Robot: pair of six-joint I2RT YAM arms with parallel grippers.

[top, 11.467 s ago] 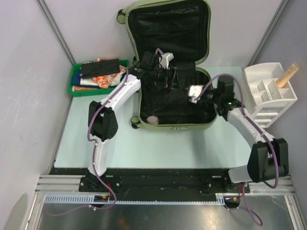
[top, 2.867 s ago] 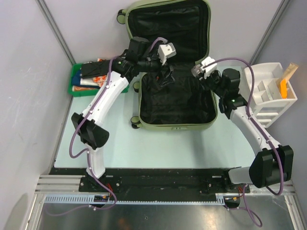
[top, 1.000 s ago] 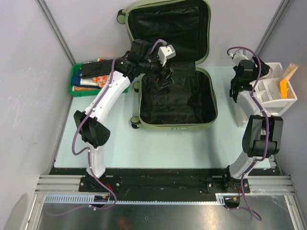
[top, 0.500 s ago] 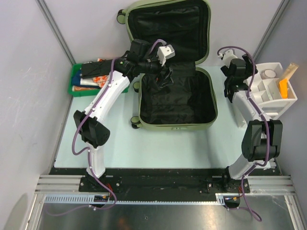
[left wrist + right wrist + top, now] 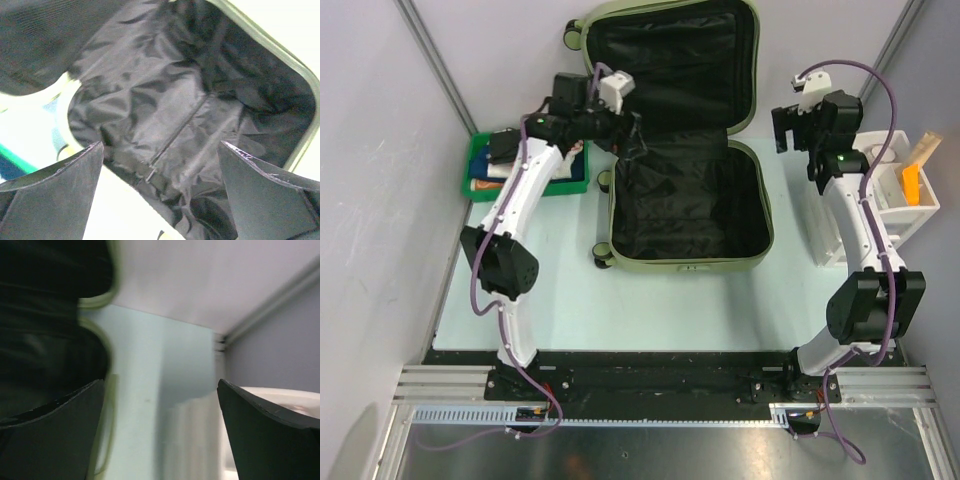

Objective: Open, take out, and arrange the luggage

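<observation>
The luggage (image 5: 685,263) lies open in the middle of the pale table (image 5: 650,300). Its base is flat and its lid is tipped up against the back wall, and the black lining of both halves shows with nothing lying in them. The left gripper (image 5: 160,145) hangs over the back left corner of the luggage's base. Its fingers (image 5: 55,192) are spread wide with nothing between them, and its camera looks down into the creased lining and along the pale green rim. The right gripper (image 5: 160,382) is held in the air just off the luggage's back right corner, over the bare table between the luggage and a white organizer (image 5: 890,215). Its fingers (image 5: 265,440) are also spread wide and hold nothing, though that wrist view is blurred. The organizer stands to the right of the luggage, apart from it, with an orange piece (image 5: 912,186) and a wooden stick (image 5: 923,150) in its compartments. To the left of the luggage, near its back corner, sits a green tray (image 5: 477,190) holding a flat black thing (image 5: 525,143) and some orange-and-white packets (image 5: 535,168).
</observation>
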